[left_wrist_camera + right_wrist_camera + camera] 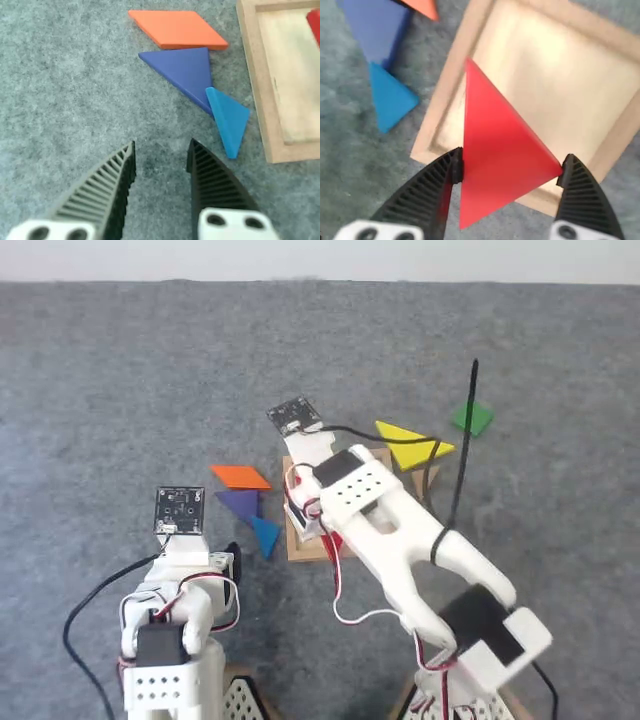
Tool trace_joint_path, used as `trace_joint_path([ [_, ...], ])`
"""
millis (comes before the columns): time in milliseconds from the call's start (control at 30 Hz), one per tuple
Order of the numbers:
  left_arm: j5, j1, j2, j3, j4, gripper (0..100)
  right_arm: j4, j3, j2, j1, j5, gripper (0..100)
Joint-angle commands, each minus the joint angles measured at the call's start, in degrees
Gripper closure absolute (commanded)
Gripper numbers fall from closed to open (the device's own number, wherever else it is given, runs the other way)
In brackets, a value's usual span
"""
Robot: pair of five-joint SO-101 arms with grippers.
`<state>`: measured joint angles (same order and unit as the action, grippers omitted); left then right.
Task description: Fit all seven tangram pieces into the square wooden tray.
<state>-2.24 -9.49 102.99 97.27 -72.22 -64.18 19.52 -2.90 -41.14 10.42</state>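
At the lower left of the high view, the left gripper [162,145] hangs over grey carpet [120,390], its fingers spread and holding nothing. Left of centre, three pieces lie loose. The orange parallelogram [241,477] is uppermost, with the purple triangle [240,503] under it. The small blue triangle [265,535] touches the purple one's corner, just beside the wooden tray [298,552].

At centre, the right gripper [512,159] pinches the big red triangle [495,135] over the tray. I cannot tell whether it rests on the floor, and what I see of that floor is bare wood.

At the upper right, a yellow triangle [412,443] lies by the tray's far corner, with a green square [471,418] beyond it.

By my reckoning nothing is seated yet. Red goes in first, and at least five pieces wait.
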Motion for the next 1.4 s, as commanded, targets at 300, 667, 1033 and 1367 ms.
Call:
trace_joint_path([
  [300,0.1,0.2,1.3,-0.8,-0.2,84,0.3,-14.5,-10.7,-0.7,11.5,73.8],
  [667,0.1,0.2,1.3,-0.8,-0.2,84,0.3,-20.6,-17.4,-0.5,12.6,73.4],
  [1033,0.1,0.2,1.3,-0.8,-0.2,84,0.3,-20.7,-17.7,-1.1,12.5,63.3],
  [1367,0.1,0.2,1.3,-0.8,-0.2,84,-2.2,-20.0,-10.4,6.2,6.3,63.7],
])
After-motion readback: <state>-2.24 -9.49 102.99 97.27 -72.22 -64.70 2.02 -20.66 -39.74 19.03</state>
